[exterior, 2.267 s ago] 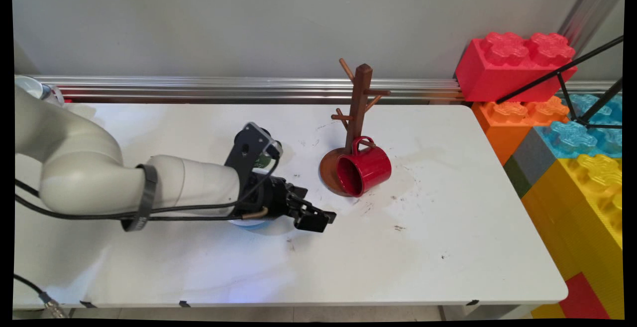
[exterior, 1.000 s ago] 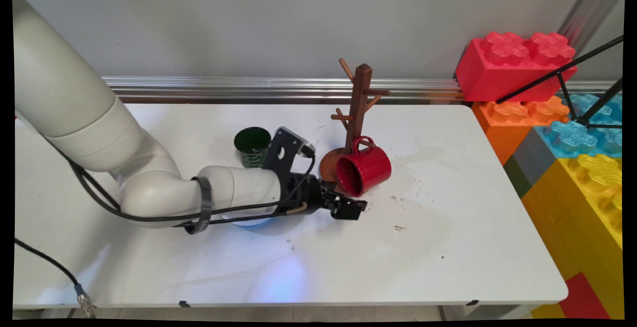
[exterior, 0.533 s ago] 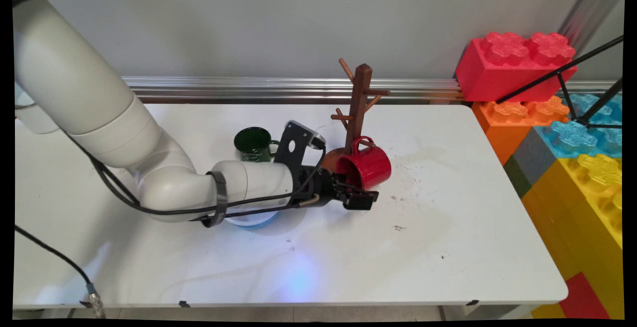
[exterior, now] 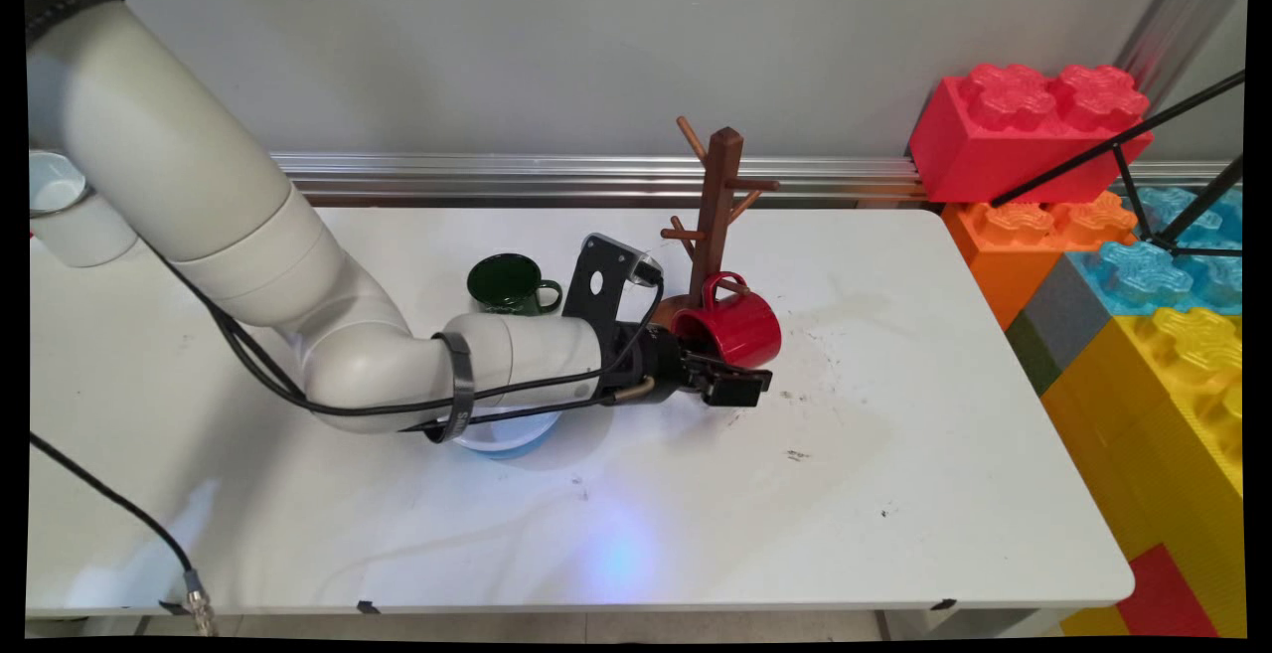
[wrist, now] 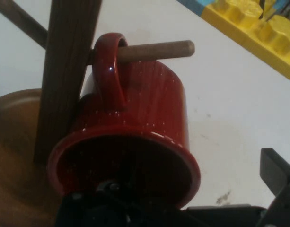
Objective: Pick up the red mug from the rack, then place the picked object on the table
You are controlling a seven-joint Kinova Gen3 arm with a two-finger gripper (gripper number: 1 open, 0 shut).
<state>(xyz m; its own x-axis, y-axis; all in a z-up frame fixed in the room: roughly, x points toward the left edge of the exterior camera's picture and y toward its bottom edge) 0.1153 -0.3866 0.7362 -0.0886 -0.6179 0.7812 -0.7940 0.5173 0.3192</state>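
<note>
**Hand at red mug on rack**

Main view: hand (exterior: 733, 385) low over desk (exterior: 894, 494), at the mouth of the red mug (exterior: 740, 327) hanging by its handle on the rack (exterior: 717, 206). Green mug (exterior: 509, 283) behind the arm; blue bowl (exterior: 502, 434) under it.

Hand view: red mug (wrist: 135, 137) mouth close up, peg (wrist: 154, 50) through its handle. One finger (wrist: 277, 177) stands right of the mug, outside it; the other hidden. Fingers are apart.

Evenly lit from above, bright and soft. Only faint shadows under the arm (exterior: 298, 275) on the white table (exterior: 894, 494). Slight curving of straight lines toward the corners of the main view. Small glare spots on the handle of the red mug (wrist: 135, 127) in the hand view; soft focus there, especially near the bottom edge.
</note>
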